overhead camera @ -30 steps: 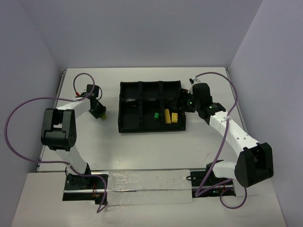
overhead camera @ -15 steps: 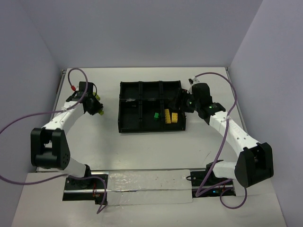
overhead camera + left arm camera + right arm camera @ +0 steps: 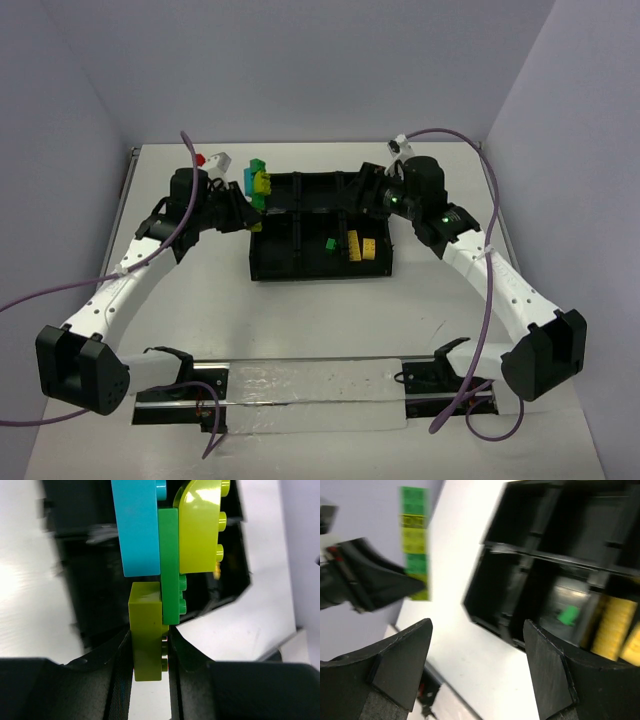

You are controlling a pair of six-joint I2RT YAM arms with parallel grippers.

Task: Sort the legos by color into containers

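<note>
Two arms work over a white bench, and the largest item on it is the black divided tray at the centre of the top view.

Left hand, upper left of centre, is clamped on a stuck-together lego cluster and holds it in the air just over the tray's upper-left corner. The left wrist view shows the grip is on the lowest yellow-green brick only. A teal brick, a green plate and a lime piece stand out beyond the fingertips, unsupported.

Right hand, at the tray's upper-right edge, is spread wide and carries nothing. It faces across the tray toward the cluster.

Loose pieces in the tray's lower row are one green brick, apparently in the middle compartment, and yellow bricks in the right one.

Assessment: the cluster is light, rigid and glossy, so slip is likely on smooth faces. Its stud joints are the weak points and may part unevenly under a pull. The free hand should take the teal brick across its flat sides, clear of the studs, and peel rather than twist.
</note>
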